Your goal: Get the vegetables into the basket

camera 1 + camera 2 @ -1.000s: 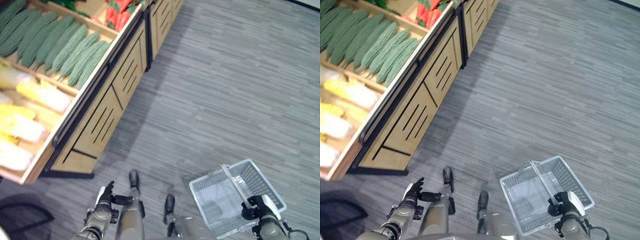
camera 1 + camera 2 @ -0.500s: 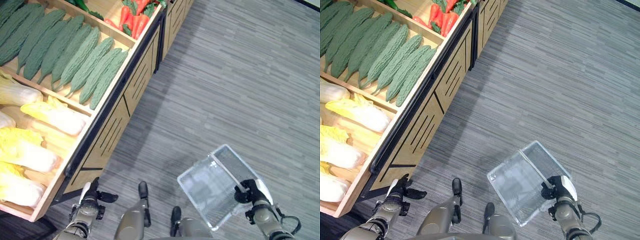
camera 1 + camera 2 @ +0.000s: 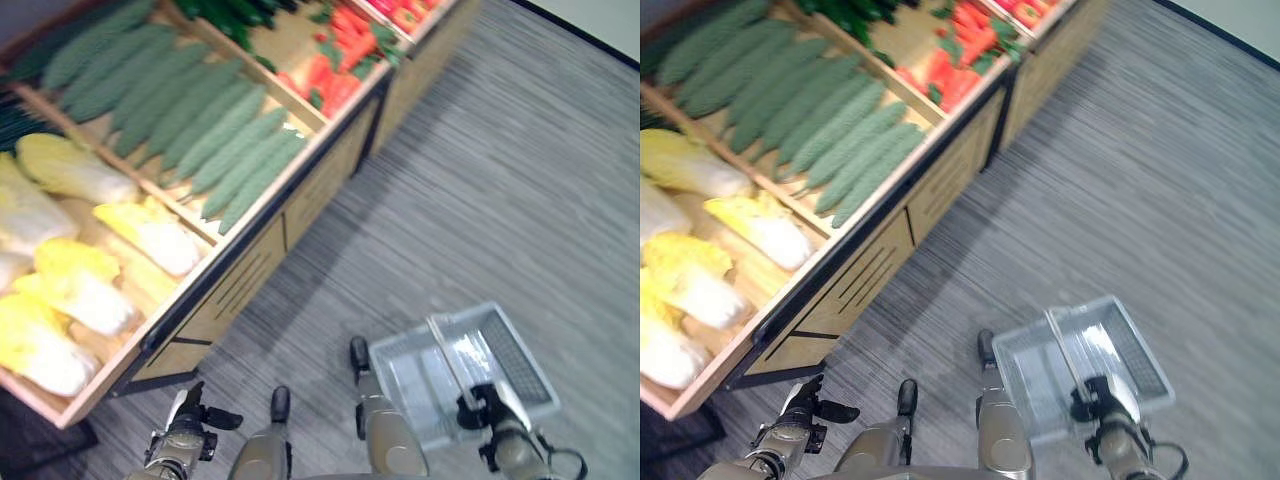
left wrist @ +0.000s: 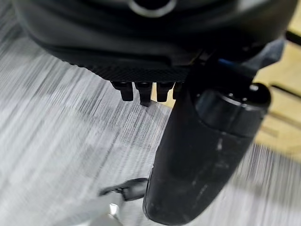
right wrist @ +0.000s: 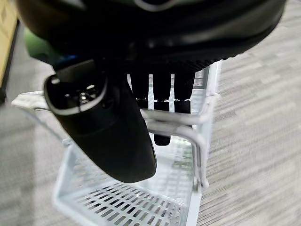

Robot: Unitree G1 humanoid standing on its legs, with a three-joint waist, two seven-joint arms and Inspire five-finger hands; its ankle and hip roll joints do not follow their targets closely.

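Low on your right, your right hand (image 3: 487, 409) is curling round the handle of the empty basket (image 3: 520, 355), keeping it hanging ready for loading. Your left hand (image 3: 192, 425) is hanging relaxed and free for picking. Vegetables (image 3: 215, 150) are lying in the display stand (image 3: 300, 195) far left.

- Left arm: enters at the lower left, forearm hanging down.
- Left hand (image 3: 187, 432): low in the head views, thumb standing out to the side; fingers (image 4: 141, 92) extend straight and relaxed, holding nothing.
- Right arm: enters at the lower right, wrist angled downward.
- Right hand (image 3: 487, 408): fingers (image 5: 161, 99) curled round the handle (image 5: 176, 119) of the basket (image 3: 520, 355), thumb alongside, carrying it.
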